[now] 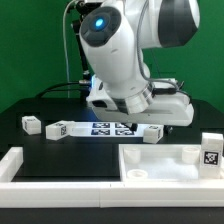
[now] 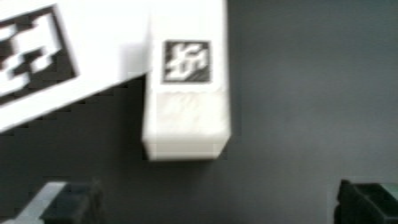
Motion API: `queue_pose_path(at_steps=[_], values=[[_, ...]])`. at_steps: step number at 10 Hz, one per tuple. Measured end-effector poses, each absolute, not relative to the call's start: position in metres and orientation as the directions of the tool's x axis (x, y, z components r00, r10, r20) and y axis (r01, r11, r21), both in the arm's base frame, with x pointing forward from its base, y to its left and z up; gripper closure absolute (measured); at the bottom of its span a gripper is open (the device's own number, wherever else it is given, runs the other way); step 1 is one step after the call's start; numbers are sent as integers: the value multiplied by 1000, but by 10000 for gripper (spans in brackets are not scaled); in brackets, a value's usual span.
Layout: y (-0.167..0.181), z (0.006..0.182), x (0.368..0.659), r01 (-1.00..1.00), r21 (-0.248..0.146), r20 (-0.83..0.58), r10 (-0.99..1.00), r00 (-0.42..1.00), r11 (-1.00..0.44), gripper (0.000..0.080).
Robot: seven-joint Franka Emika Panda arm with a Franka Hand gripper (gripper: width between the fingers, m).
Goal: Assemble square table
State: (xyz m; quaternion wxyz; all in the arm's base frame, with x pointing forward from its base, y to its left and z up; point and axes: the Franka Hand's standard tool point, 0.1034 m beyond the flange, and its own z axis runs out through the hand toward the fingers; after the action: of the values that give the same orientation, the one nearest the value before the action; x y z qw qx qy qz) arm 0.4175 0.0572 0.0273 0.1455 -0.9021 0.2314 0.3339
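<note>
The square panel point(image 1: 165, 166) lies foremost; fetching a leg point(image 2: 187, 95) seems underway: the gripper point(image 2: 214, 205), jaws spread, must descend and clamp.

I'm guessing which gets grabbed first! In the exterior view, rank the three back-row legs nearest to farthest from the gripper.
1. Table leg under the gripper, beside the marker board.
2. Middle table leg, at the board's other end, toward the exterior view's left.
3. Leftmost table leg, beyond it.
</note>
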Motion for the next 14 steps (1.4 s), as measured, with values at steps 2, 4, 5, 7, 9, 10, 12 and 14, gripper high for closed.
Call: queue_pose_path(at_steps=[2,4,5,7,9,10,12,14], values=[[54,26,419,-508,-104,-664,-321,675,-855,151],[54,24,415,-536,-118,-679,-326,658,-836,151],[51,17,404,-593,-118,-718,-344,605,-797,151],[54,10,387,-602,-103,-749,-337,571,-792,151],[60,5,380,-606,-94,-761,-335,555,-789,151],[59,5,380,-608,-94,-760,-338,556,-788,151],[59,5,380,-608,-94,-759,-338,556,-788,198],[59,5,380,-608,-94,-759,-339,556,-788,373]])
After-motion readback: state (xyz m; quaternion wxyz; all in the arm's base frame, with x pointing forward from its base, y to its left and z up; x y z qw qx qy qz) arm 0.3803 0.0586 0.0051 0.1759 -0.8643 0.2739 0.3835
